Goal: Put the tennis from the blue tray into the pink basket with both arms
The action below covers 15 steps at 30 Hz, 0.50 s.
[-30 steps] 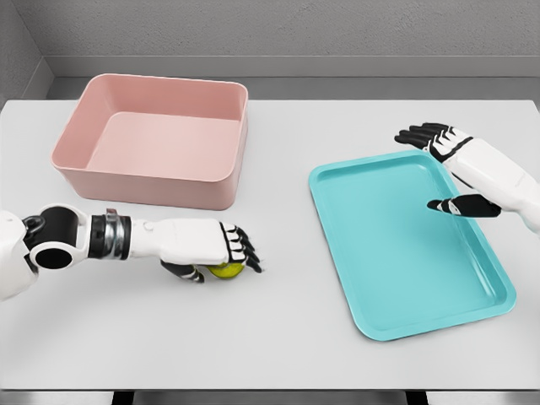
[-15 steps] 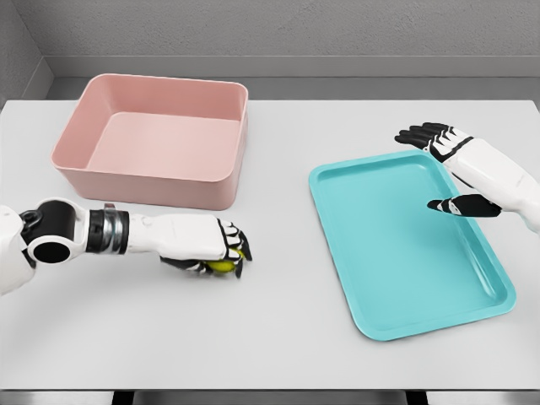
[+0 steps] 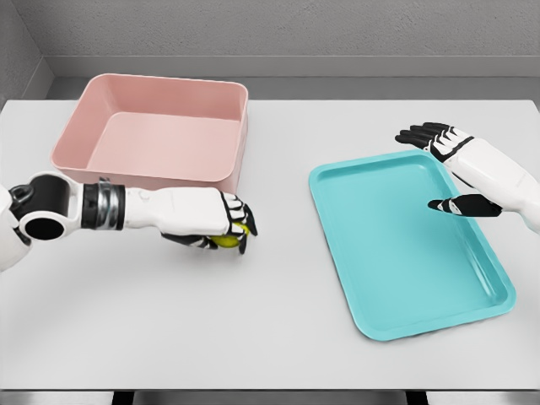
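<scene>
A yellow-green tennis ball shows between the curled fingers of my left hand, which is shut on it just above the table, in front of the pink basket. The basket stands at the back left with nothing visible inside. The blue tray lies on the right and holds nothing. My right hand hovers over the tray's far right corner, fingers spread and holding nothing.
The grey table carries only the basket and the tray. A grey wall runs behind the table's far edge, and the front edge lies near the bottom of the view.
My left hand closed its fingers around the ball and has lifted it, moving slightly up toward the basket. The right hand has not moved.
</scene>
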Tool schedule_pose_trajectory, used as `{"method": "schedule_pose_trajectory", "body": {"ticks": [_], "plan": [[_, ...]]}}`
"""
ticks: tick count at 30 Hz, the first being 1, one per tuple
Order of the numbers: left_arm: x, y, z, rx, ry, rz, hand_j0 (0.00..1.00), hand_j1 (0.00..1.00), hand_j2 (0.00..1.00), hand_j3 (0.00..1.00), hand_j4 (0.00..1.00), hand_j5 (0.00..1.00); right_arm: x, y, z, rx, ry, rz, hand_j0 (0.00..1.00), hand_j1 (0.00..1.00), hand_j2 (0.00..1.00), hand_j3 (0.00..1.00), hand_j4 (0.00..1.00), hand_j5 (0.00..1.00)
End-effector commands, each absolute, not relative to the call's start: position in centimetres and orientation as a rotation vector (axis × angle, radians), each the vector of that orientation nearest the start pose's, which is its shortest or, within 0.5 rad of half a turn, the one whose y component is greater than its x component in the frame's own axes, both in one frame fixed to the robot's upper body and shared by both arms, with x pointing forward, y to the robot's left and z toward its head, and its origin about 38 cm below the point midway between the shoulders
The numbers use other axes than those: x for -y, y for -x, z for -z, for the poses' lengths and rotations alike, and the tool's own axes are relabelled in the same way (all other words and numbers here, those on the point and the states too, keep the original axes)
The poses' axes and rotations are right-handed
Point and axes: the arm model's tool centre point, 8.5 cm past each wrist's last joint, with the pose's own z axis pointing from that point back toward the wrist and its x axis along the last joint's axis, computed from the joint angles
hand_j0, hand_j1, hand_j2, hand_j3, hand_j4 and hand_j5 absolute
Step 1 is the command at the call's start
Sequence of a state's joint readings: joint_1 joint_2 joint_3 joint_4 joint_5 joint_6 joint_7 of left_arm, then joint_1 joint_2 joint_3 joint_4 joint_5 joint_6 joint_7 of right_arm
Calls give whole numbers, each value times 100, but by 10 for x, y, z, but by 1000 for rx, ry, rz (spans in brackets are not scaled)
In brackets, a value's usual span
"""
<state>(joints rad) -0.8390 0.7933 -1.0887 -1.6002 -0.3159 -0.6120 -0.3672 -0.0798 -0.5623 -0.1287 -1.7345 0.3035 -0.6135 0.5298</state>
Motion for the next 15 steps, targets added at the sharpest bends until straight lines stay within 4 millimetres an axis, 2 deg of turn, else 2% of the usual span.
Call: {"method": "schedule_pose_trajectory", "body": {"ticks": [1, 10, 15], "plan": [[-191, -390, -194, -1963, 23, -2853, 56, 56, 56, 56, 56, 56, 340, -351, -222, 1842, 471, -1502, 100, 100, 100, 100, 100, 100], [-193, -406, -227, -1999, 105, -2805, 57, 57, 57, 57, 57, 57, 340, -351, -222, 1842, 471, -1502, 100, 100, 100, 100, 100, 100], [-205, -424, -239, -2026, 184, -2820, 57, 57, 57, 57, 57, 57, 341, -351, -221, 1841, 470, -1502, 100, 100, 100, 100, 100, 100]]}}
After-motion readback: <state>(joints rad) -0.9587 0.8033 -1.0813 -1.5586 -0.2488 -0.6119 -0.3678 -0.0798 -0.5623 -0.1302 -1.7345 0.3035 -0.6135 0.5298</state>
